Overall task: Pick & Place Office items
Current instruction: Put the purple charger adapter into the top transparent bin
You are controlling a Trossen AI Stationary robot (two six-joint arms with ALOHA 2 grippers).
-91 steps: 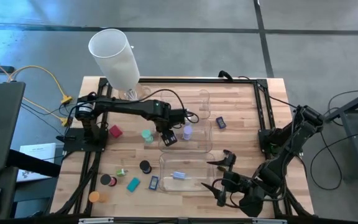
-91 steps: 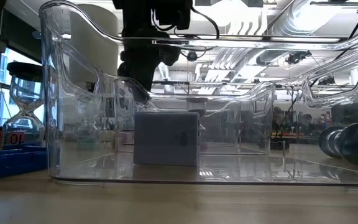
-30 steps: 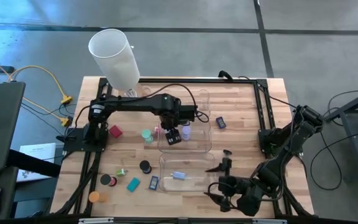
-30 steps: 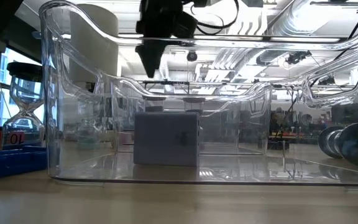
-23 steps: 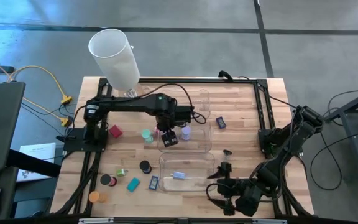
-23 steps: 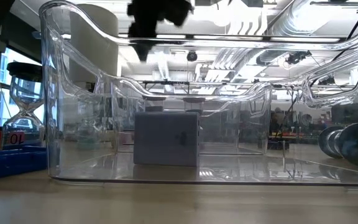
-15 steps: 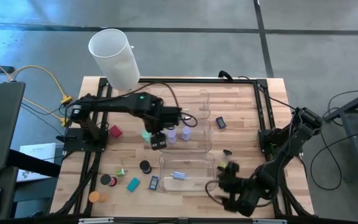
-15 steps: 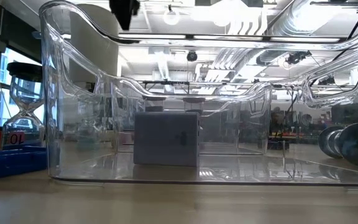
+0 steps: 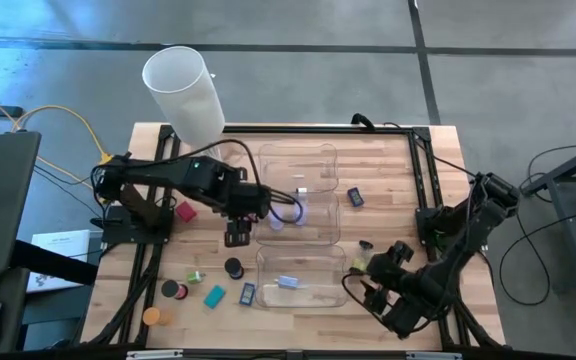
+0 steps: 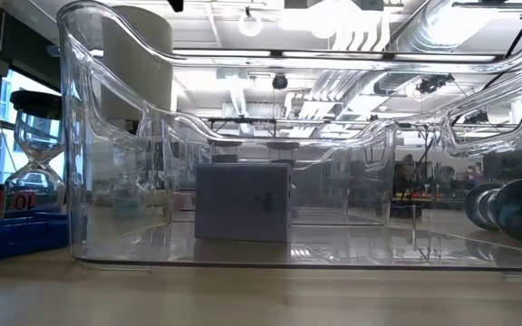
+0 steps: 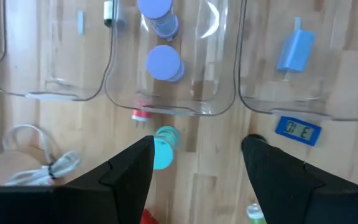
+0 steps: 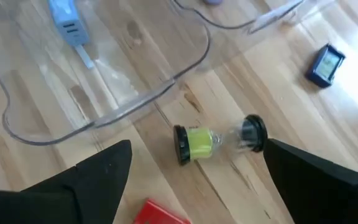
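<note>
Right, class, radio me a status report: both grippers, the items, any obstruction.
Left gripper open, empty, beside middle tray. Right gripper open over fallen sand timer. Two lilac cylinders in the tray. No obstruction.

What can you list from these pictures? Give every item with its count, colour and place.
Clear trays: three, transparent, in a row mid-table.
Lilac cylinders: two, middle tray.
Light blue block: one, front tray.
Teal cylinder: one, left of the middle tray.
Red block: one, table's left side.
Blue clock: one, left of the front tray.
Dark blue rectangle: one, right of the trays.
Hourglasses: two, one with green sand, lying down, one with black caps, standing.
Black cylinder, teal rectangle, orange cylinder: one each, front left.
White cylinder: one, far left corner.
Left gripper: open, over the teal cylinder.
Right gripper: open, over the lying hourglass.
</note>
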